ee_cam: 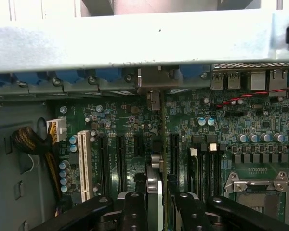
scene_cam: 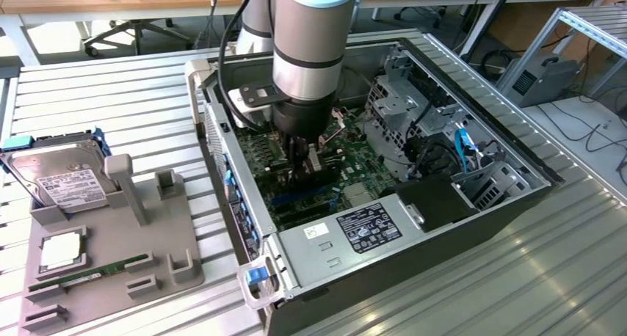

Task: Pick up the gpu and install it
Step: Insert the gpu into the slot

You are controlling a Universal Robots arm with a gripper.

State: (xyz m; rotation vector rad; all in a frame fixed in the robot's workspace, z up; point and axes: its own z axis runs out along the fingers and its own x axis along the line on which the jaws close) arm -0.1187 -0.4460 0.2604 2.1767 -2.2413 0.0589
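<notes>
My gripper (scene_cam: 305, 167) reaches down into the open computer case (scene_cam: 509, 152), over the green motherboard (scene_cam: 357, 167). It is shut on the gpu (scene_cam: 313, 178), a slim dark card held upright on its edge. In the wrist view the gpu (ee_cam: 155, 178) runs edge-on between the two black fingers (ee_cam: 134, 211) toward its silvery end bracket (ee_cam: 154, 82) at the case's rear wall. The card stands over the black expansion slots (ee_cam: 173, 154). Whether it sits in a slot I cannot tell.
A grey fixture (scene_cam: 108, 277) at the exterior view's left carries a hard drive (scene_cam: 59, 178), a processor chip (scene_cam: 61, 252) and a green RAM stick (scene_cam: 88, 271). Inside the case are a drive cage (scene_cam: 401, 108), a power supply (scene_cam: 368, 229), a white slot (ee_cam: 83, 163) and a processor socket (ee_cam: 255, 187).
</notes>
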